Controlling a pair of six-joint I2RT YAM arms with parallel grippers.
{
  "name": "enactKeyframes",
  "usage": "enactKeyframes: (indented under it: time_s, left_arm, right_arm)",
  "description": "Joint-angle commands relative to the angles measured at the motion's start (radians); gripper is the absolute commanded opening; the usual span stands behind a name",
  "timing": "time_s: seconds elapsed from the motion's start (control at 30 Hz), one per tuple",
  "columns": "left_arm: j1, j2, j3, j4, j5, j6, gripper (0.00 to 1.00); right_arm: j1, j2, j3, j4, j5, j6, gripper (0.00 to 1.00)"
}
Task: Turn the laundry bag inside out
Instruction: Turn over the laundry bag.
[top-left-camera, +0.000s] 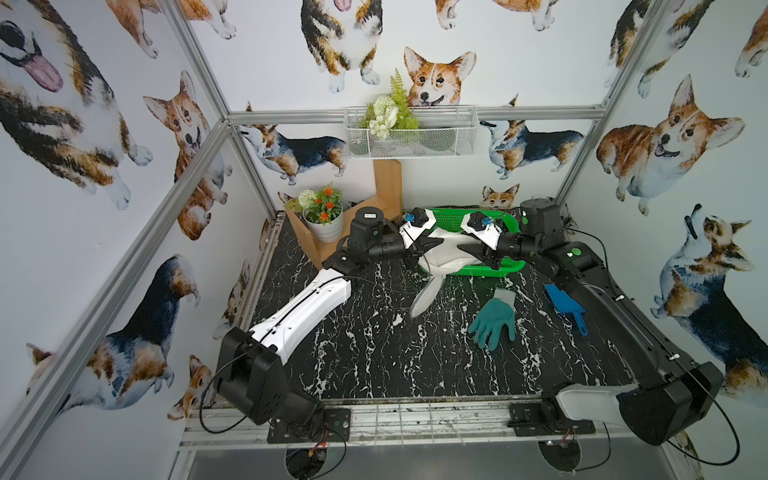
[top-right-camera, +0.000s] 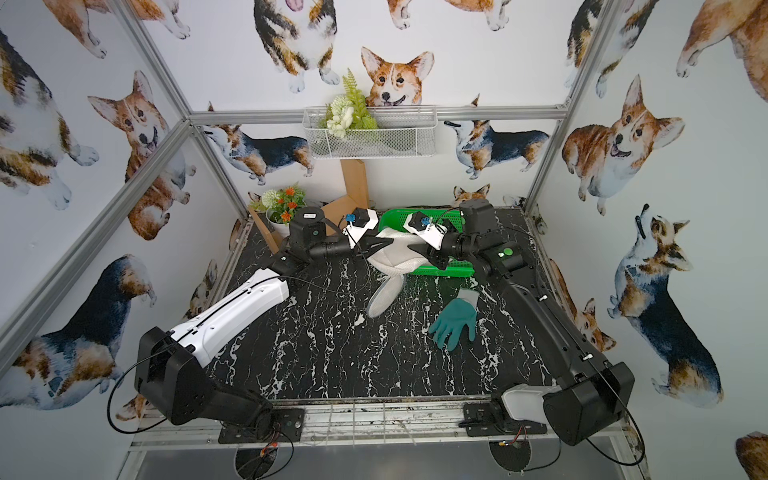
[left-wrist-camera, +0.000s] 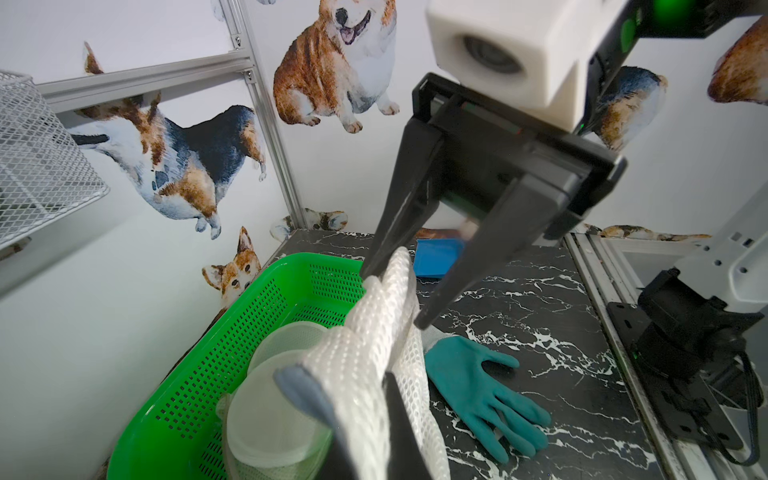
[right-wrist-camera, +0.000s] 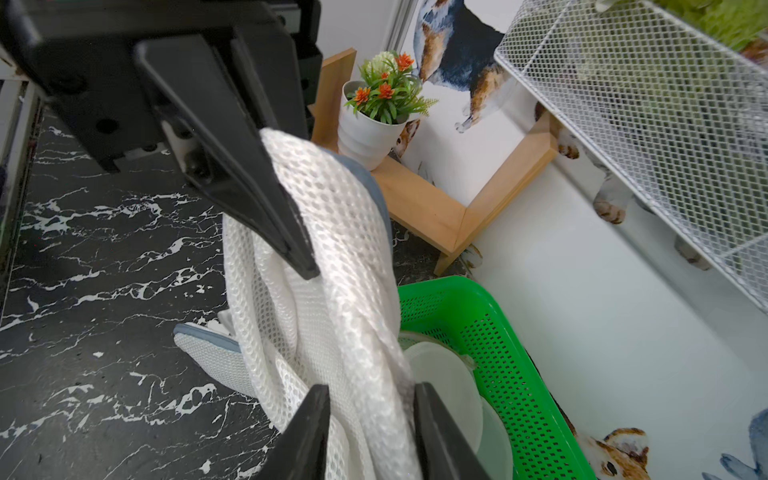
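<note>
The white mesh bag (top-left-camera: 440, 253) hangs bunched in mid-air at the far side of the table (top-left-camera: 374, 353), slung between two claws that face each other tip to tip. Its lower end trails down clear of the black marble top. The left claw (right-wrist-camera: 301, 262) is clamped tight on the mesh near a grey-blue hem and appears to carry the bag's weight. The right claw (left-wrist-camera: 392, 297) has its jaws parted on either side of a thick fold, one finger against the weave and the other a little clear of it, so no firm pinch shows there. The bag's long axis runs side to side from one claw to the other (the slack tail breaks off toward the near edge), and the bundle sits directly ahead of the right claw, between its fingers. The next move likely turns on that alignment: the right claw looks placed to bite the fold and draw it away from the left, peeling one layer over the other. The inversion looks barely begun. The bag hangs partly over the near corner of a green basket (top-left-camera: 490, 272) holding clear lids (left-wrist-camera: 274, 415). A teal glove (top-left-camera: 494, 322) lies on the table nearer the right arm, with a blue scoop (top-left-camera: 561, 301) beyond it.
</note>
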Motion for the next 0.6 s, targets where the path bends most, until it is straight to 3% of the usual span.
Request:
enactKeyframes:
  time_s: [0.0, 0.2, 0.33, 0.4, 0.47, 0.57]
  left_arm:
    - [0.0, -0.001, 0.016, 0.009, 0.033, 0.024, 0.0]
    - [0.0, 0.001, 0.02, 0.008, 0.021, 0.018, 0.0]
    - [0.023, -0.012, 0.0, 0.019, 0.01, -0.027, 0.12]
    - [0.039, -0.023, -0.02, 0.039, 0.009, -0.054, 0.24]
    - [0.058, -0.037, -0.045, 0.074, 0.013, -0.098, 0.46]
    - [0.083, -0.056, -0.079, 0.123, 0.024, -0.177, 0.68]
  right_arm:
    - [0.015, 0.004, -0.006, -0.047, -0.004, -0.043, 0.36]
    - [0.022, -0.003, -0.035, -0.036, -0.026, -0.037, 0.21]
    - [0.021, -0.008, -0.038, -0.034, -0.024, -0.036, 0.0]
    - [0.021, -0.012, -0.043, -0.037, -0.024, -0.037, 0.0]
    - [0.022, -0.014, -0.048, -0.039, -0.023, -0.038, 0.0]
    - [0.021, -0.018, -0.053, -0.04, -0.01, -0.041, 0.0]
